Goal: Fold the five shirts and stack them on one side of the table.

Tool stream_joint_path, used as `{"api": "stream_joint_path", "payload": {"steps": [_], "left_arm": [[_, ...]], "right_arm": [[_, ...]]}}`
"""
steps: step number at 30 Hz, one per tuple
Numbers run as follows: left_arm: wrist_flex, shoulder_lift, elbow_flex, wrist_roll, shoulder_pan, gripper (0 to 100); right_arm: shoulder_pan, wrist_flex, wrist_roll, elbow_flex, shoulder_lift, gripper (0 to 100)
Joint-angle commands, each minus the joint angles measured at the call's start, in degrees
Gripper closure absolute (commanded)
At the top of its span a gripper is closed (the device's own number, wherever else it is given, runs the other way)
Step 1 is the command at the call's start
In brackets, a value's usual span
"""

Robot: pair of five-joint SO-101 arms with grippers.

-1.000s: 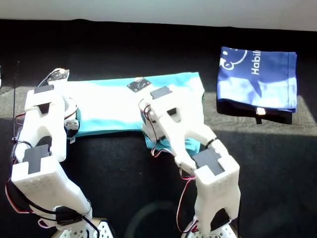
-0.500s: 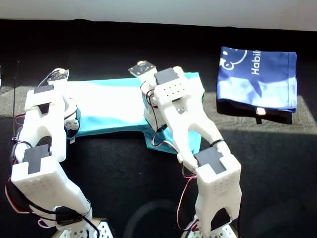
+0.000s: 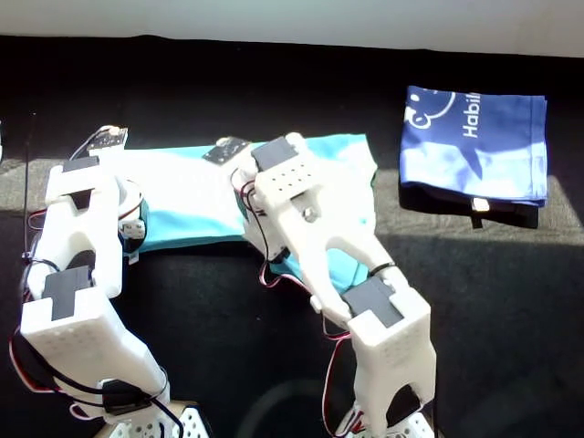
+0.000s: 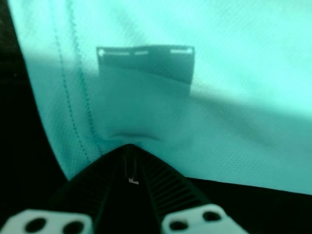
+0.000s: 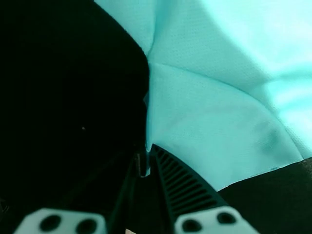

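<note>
A turquoise shirt (image 3: pixel 192 196) lies stretched across the middle of the black table (image 3: pixel 201 310). My left gripper (image 4: pixel 129 146) is at the shirt's left end (image 3: pixel 137 230), shut on the fabric's hem beside a stitched seam. The shadow of the gripper's camera board falls on the cloth (image 4: pixel 219 97) just beyond it. My right gripper (image 5: pixel 146 146) is shut on an edge of the same shirt (image 5: pixel 219 97), which hangs from it in a fold. The right arm's wrist (image 3: pixel 283 178) hovers over the shirt's middle and hides the cloth beneath it.
A folded blue shirt (image 3: pixel 474 137) lies on a folded black one (image 3: pixel 474 208) at the back right. A white wall edge (image 3: pixel 292 18) runs along the far side. Both arm bases stand at the near edge.
The right arm rose from the shirt's near edge with the cloth in its gripper. The left arm kept still.
</note>
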Motion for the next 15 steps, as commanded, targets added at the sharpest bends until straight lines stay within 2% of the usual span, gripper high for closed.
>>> {"api": "stream_joint_path", "payload": {"steps": [1,7,13,15], "left_arm": [[-2.3,0.2,0.0,0.4,0.7,99],[-2.3,0.2,0.0,0.4,0.7,99],[-2.3,0.2,0.0,0.4,0.7,99],[-2.3,0.2,0.0,0.4,0.7,99]], "right_arm": [[0.5,-0.7,0.8,-2.4,-0.3,97.1],[2.0,0.3,2.0,-2.5,-0.7,77.2],[2.4,5.6,4.0,-2.3,-0.8,77.2],[2.4,5.4,6.9,-0.7,-0.8,77.2]]}}
